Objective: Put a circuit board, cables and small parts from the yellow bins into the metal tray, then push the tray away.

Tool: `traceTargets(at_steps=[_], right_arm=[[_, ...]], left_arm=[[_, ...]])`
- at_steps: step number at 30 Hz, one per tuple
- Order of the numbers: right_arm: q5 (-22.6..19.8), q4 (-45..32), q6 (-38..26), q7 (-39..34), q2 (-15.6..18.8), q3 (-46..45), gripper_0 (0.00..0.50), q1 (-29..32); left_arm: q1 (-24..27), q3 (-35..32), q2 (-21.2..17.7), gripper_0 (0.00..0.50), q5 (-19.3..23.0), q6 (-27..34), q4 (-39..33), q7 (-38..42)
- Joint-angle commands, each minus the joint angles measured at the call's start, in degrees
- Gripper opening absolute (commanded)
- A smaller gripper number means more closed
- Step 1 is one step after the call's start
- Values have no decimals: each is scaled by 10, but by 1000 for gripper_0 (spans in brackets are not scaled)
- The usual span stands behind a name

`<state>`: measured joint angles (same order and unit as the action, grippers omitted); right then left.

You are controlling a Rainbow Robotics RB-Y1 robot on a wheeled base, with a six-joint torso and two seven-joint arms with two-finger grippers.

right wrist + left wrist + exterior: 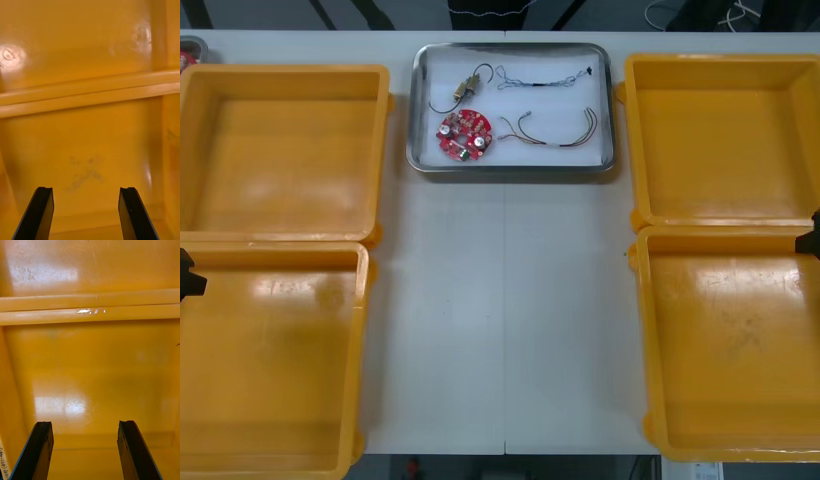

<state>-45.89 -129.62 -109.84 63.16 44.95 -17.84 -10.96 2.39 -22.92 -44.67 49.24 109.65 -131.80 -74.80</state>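
Observation:
The metal tray (510,170) sits at the far middle of the table. Inside it lie a round red circuit board (465,134), a twisted blue and white cable (542,78), a red and yellow cable (552,132) and a black cable with a small metal part (468,84). My left gripper (85,423) hangs open over the bare floor of the near left yellow bin (270,360), its tip just visible at the table's left edge (188,275). My right gripper (86,189) is open over the near right yellow bin (735,340), peeking in at the right edge (810,238).
The far left bin (280,150) and far right bin (725,135) have nothing in them. A wide strip of bare table (505,320) runs between the bins in front of the tray. A small red item (186,52) lies at the far left corner.

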Motion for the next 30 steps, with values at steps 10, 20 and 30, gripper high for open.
traceTargets(at_steps=[10, 20, 30], right_arm=[[-39, 9, -2, 32, 33, -18, 500, 15], [-39, 9, -2, 128, 39, -15, 500, 8], [-41, 9, -2, 120, 38, -13, 500, 7]], left_arm=[[-13, -7, -24, 500, 4, 4, -16, -2], [-13, -7, -24, 500, 4, 4, -16, -2], [-13, -7, -24, 500, 4, 4, -16, -2]])
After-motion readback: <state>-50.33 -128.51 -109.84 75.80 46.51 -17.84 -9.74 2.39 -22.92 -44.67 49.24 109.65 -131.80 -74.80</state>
